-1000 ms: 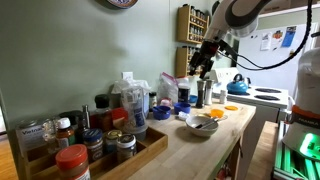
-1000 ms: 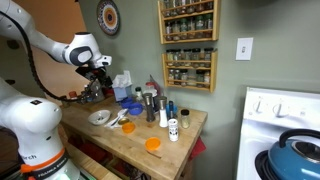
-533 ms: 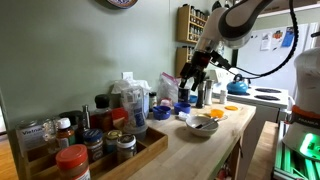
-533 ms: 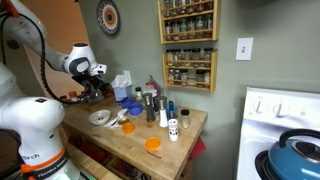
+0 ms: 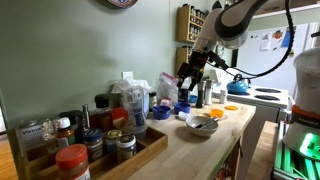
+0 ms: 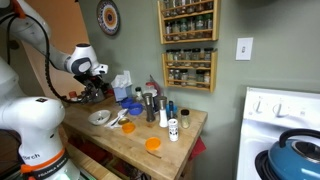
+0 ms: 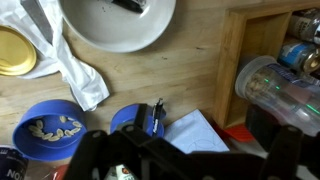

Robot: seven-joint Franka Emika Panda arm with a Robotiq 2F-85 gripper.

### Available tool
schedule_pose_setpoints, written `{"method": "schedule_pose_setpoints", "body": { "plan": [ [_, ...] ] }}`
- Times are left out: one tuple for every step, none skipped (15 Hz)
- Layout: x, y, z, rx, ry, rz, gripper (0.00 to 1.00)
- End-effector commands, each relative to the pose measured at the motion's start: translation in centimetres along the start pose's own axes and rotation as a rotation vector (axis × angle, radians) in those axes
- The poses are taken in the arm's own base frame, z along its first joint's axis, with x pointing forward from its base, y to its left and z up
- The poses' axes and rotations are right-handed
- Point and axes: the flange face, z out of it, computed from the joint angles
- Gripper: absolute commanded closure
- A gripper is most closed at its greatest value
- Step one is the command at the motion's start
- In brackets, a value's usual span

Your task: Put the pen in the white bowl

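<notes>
Wood counter (image 7: 190, 75) is crammed with jars (image 5: 72, 158), labels too tiny to be read. Gripper (image 7: 186, 152) is spread wide, nothing clamped.

spice rack (image 6: 188, 45) on wall | orange lid (image 6: 152, 144) on counter (image 6: 125, 138) | blue kettle (image 6: 300, 152) on stove (image 6: 262, 105)

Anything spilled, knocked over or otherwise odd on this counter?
Nothing spilled or broken shows. The only untidy item is a crumpled white cloth or wrapper lying loose on the wood beside the white bowl in the wrist view. The blue containers sit upright.
</notes>
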Motion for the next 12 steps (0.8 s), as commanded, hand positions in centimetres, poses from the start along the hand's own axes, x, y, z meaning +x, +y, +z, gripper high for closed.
{"method": "schedule_pose_setpoints", "body": {
  "plan": [
    [3.3,-0.2,3.9,-0.053,-0.038,-0.051,0.0],
    [4.0,-0.3,4.7,-0.062,-0.053,-0.073,0.0],
    [5.0,-0.3,6.0,-0.079,-0.064,-0.098,0.0],
    [5.8,-0.4,6.8,-0.089,-0.067,-0.119,0.0],
    [6.9,-0.5,7.6,-0.083,-0.066,-0.128,0.0],
    [7.8,-0.6,8.2,-0.076,-0.068,-0.126,0.0],
    [8.8,-0.9,8.6,-0.053,-0.064,-0.109,0.0],
    [9.5,-1.2,8.9,-0.041,-0.065,-0.099,0.0],
    [7.9,-0.7,7.7,-0.064,-0.058,-0.101,0.0],
    [8.8,-0.9,8.1,-0.058,-0.056,-0.099,0.0],
    [9.3,-1.1,8.5,-0.054,-0.056,-0.098,0.0],
    [9.6,-1.2,8.7,-0.051,-0.055,-0.097,0.0]
  ]
}}
